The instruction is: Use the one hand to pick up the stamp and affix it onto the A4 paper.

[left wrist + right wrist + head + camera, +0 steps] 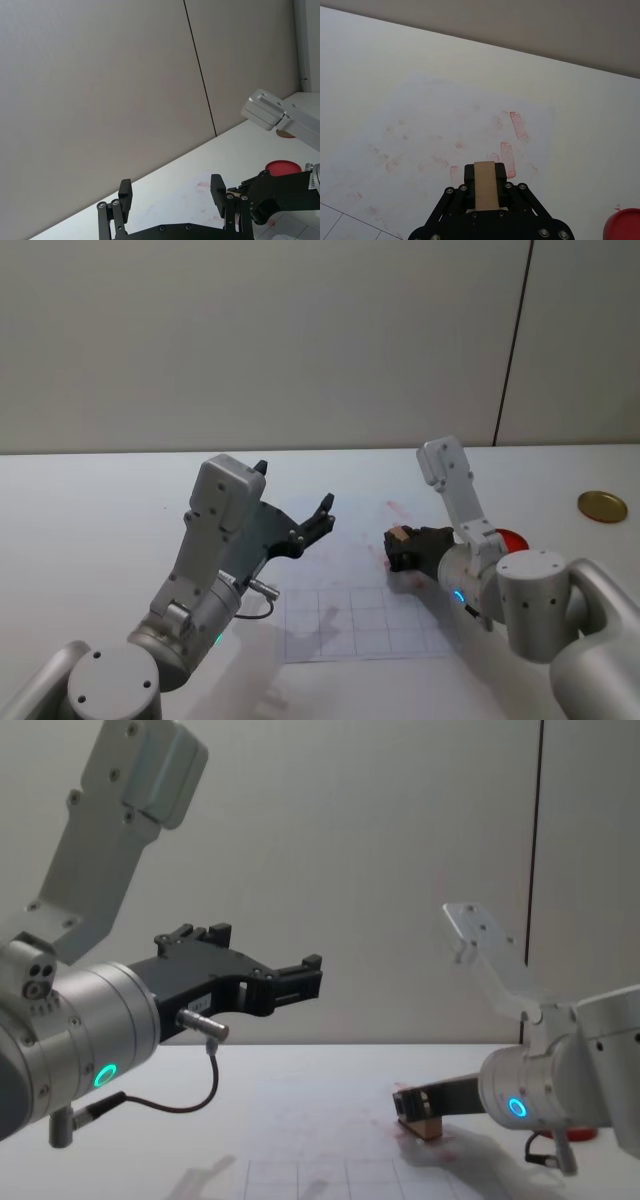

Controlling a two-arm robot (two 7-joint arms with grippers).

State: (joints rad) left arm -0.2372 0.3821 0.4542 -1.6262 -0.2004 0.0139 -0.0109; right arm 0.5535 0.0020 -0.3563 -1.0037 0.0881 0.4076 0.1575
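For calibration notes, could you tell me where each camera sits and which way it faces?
Head: up high, looking down at the table; both arms, right gripper holding the stamp at the A4 paper.
Chest: low, looking across; both arms side-on.
Left wrist: behind left gripper, facing the wall.
Right wrist: behind the stamp, facing the A4 paper.
Both wrist views share the red ink pad.

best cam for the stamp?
Right wrist view: the stamp sits centred in the right hand, above the paper. Head view gives a small tan corner; chest view shows its side, low at the paper. Left hand idles, raised.
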